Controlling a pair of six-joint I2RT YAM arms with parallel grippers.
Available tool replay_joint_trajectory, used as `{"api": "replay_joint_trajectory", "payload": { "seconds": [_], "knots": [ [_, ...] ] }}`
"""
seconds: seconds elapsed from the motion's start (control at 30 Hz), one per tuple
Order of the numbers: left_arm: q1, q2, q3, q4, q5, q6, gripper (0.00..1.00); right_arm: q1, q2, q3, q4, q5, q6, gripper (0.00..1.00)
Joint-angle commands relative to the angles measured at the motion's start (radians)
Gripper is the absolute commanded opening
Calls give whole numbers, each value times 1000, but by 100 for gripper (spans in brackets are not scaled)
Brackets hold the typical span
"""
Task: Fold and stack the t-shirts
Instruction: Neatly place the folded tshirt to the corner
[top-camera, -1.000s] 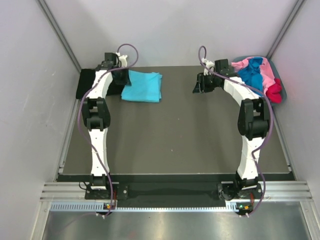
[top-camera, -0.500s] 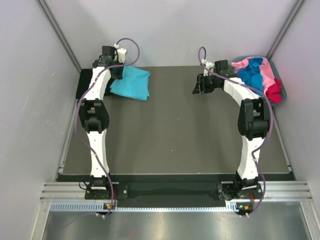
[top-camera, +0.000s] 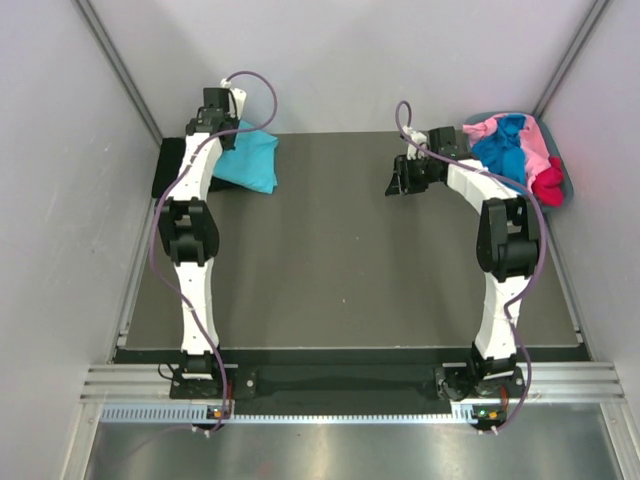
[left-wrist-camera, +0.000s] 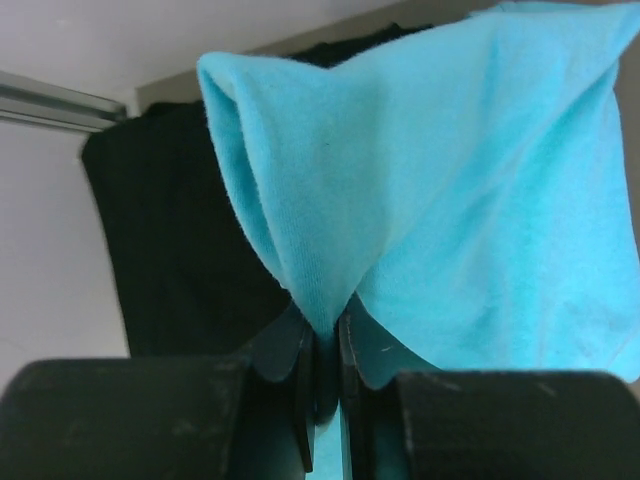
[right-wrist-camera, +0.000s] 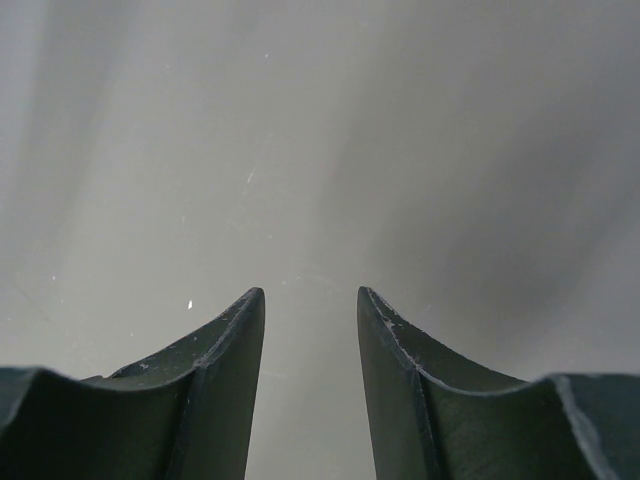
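The folded light turquoise t-shirt (top-camera: 248, 160) hangs at the table's far left corner, pinched by my left gripper (top-camera: 222, 130). In the left wrist view the jaws (left-wrist-camera: 326, 322) are shut on a fold of the turquoise cloth (left-wrist-camera: 470, 200). The black t-shirt (top-camera: 168, 165) lies flat under and left of it; it also shows in the left wrist view (left-wrist-camera: 170, 250). Pink (top-camera: 534, 140), royal blue (top-camera: 502, 145) and red (top-camera: 547, 186) shirts lie heaped at the far right. My right gripper (top-camera: 398, 178) is open and empty over bare table (right-wrist-camera: 310, 300).
The heap of shirts sits in a grey-blue tub (top-camera: 566, 180) against the right wall. White walls close in the left, back and right sides. The dark table mat (top-camera: 350, 260) spans the middle. A metal rail (left-wrist-camera: 50, 100) runs along the left wall.
My left gripper has carried the turquoise shirt left and back, from the table's back-middle-left toward the black shirt in the corner. The right arm has barely moved.
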Motion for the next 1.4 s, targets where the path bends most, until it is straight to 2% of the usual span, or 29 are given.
{"api": "replay_joint_trajectory", "payload": {
  "seconds": [0.0,0.1,0.7,1.37],
  "knots": [
    [7,24,87,116,-100,57,0,-9,-69,-5,36,-16,-22,42],
    [18,47,128,145,-132,87,0,-9,-61,0,34,-19,-20,43],
    [22,78,139,268,-279,234,0,11,-17,26,39,-13,-19,43],
    [108,119,25,337,-359,334,0,47,52,83,43,-16,0,43]
  ]
}}
